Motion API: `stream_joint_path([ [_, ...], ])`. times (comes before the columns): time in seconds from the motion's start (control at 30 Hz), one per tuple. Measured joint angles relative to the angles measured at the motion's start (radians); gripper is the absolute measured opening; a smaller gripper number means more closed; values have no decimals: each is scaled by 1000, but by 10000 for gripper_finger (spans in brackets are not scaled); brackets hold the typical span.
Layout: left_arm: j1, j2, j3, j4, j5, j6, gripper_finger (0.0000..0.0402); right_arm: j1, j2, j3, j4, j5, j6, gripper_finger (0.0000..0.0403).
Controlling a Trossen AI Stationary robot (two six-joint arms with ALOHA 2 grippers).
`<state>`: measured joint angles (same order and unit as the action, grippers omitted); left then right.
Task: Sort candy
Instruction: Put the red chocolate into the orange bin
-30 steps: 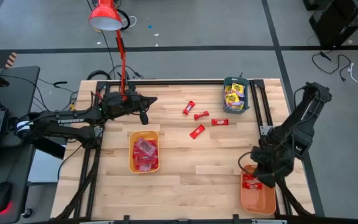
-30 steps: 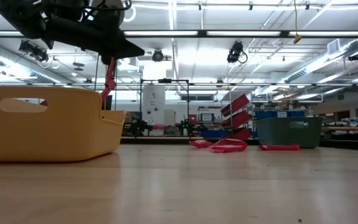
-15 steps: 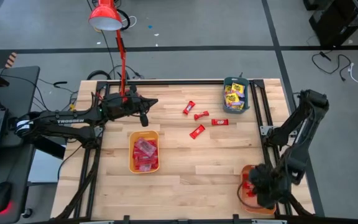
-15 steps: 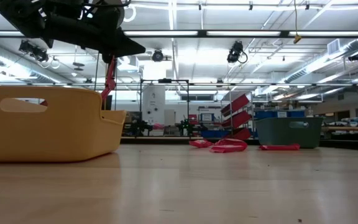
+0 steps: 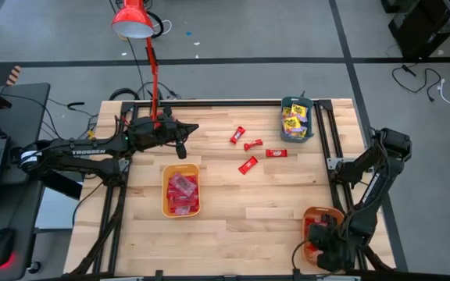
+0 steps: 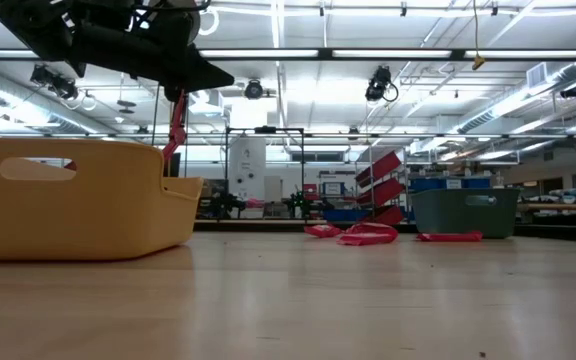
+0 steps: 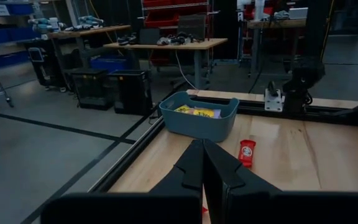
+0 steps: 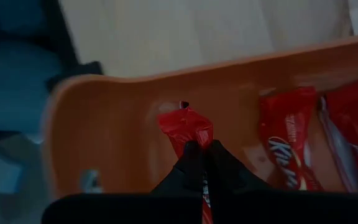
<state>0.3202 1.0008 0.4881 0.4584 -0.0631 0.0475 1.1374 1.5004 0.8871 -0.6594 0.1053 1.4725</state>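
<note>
Candy (image 8: 188, 127) | pinched in closed right gripper (image 8: 202, 154) | over orange tray (image 8: 104, 124)

Four red candies (image 5: 248, 165) are lying loose on the tabletop (image 5: 241, 203). Three trays are standing there: one yellow tray (image 5: 181, 210), one teal tray (image 5: 296, 133) and one orange tray (image 5: 336, 214). Two robot arms are reaching over it, and one red lamp (image 5: 132, 19) is standing behind.
</note>
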Motion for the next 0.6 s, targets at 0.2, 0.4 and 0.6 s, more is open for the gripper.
stream_joint_path([
  [0.2, 0, 0, 0, -3, -1, 0, 2, 0, 58, 0, -12, -2, 9, 0],
  [0.4, 0, 0, 0, -3, -1, 0, 2, 0, 80, 0, -15, 32, 77, 6],
  [0.6, 0, 0, 0, -14, -1, 24, 2, 0, 85, 0, -15, 35, 96, 12],
])
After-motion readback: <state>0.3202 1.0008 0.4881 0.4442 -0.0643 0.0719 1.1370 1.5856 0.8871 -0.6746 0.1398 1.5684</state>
